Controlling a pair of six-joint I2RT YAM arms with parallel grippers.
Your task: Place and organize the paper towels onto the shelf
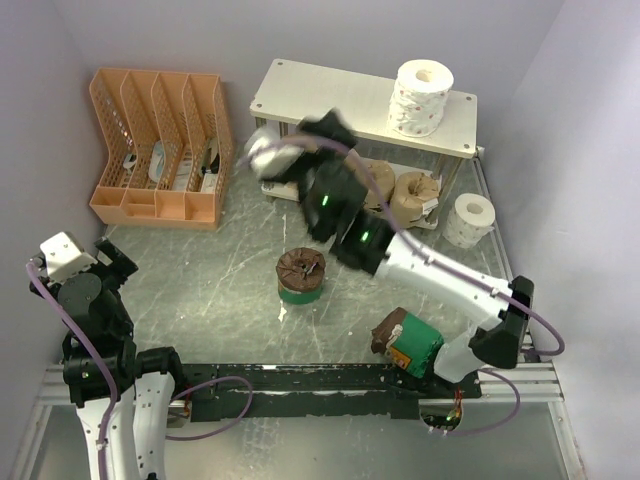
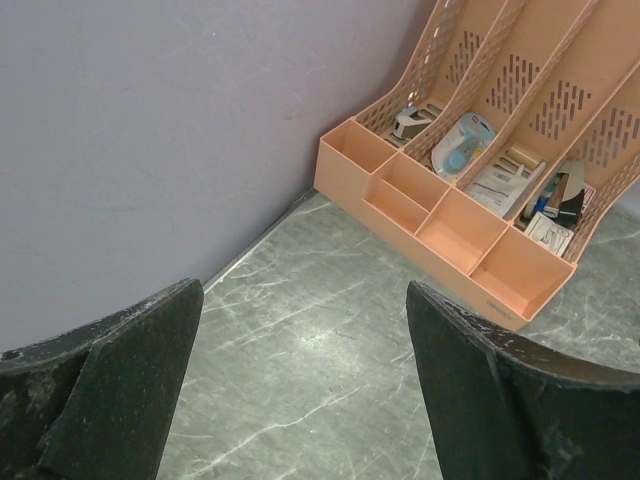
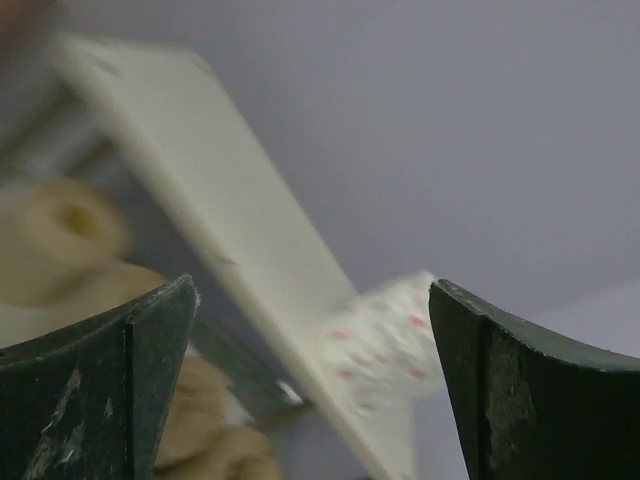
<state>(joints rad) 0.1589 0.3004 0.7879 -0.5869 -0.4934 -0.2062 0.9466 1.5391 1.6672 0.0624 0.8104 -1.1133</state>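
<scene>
Left fingers (image 2: 120, 390) spread, right fingers (image 3: 110, 390) spread, empty

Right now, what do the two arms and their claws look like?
Both arms have white shell links and black joints, each trailed by a purple cable. The right arm shows two green lights on its black forearm; the left arm carries a white block by its wrist. The left claw and right claw have black, scuffed, wedge-shaped fingers.

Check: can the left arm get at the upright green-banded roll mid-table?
Likely yes: bare tabletop lies between the left end effector and the green-banded roll; the right arm passes beside the roll, not across that path.
</scene>
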